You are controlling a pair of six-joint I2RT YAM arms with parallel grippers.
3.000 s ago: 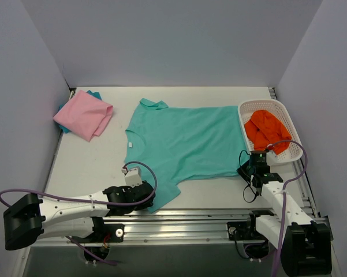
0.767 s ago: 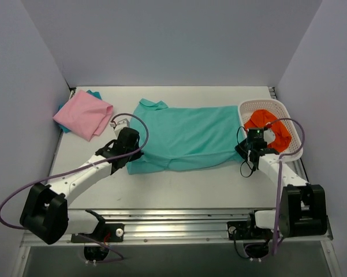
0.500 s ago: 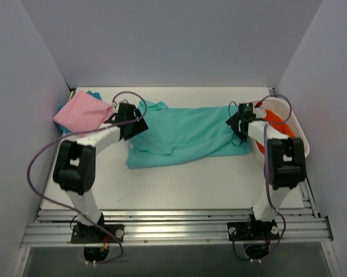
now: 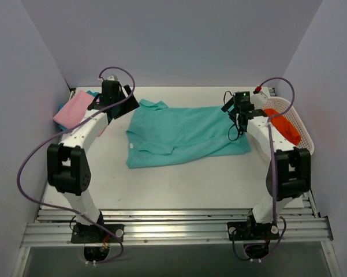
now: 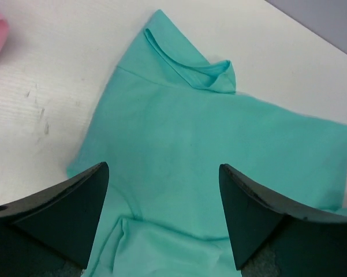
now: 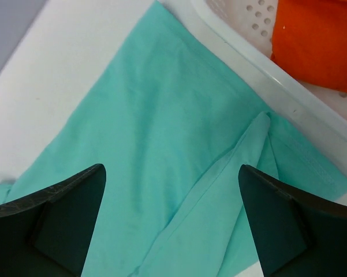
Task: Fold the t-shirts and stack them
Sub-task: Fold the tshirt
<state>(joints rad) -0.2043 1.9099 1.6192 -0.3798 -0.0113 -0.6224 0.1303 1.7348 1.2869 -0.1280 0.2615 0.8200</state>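
White tabletop [image 4: 179, 184] between pale grey walls [image 4: 173, 40] carries the large mint-teal soft cloth t-shirt [image 4: 185, 135]. It is doubled lengthwise mid-table, where three seconds ago it lay flat. Both arms have risen off its far edge since half a second ago. Left gripper [image 5: 163, 173] and right gripper [image 6: 172, 173] gape wide, holding nothing. The left wrist view shows the turned collar. The right wrist view shows the folded hem beside the white plastic lattice basket [image 6: 265, 72], which holds an orange cloth [image 6: 317, 40]. A pink folded t-shirt [image 4: 73, 109] lies far left.
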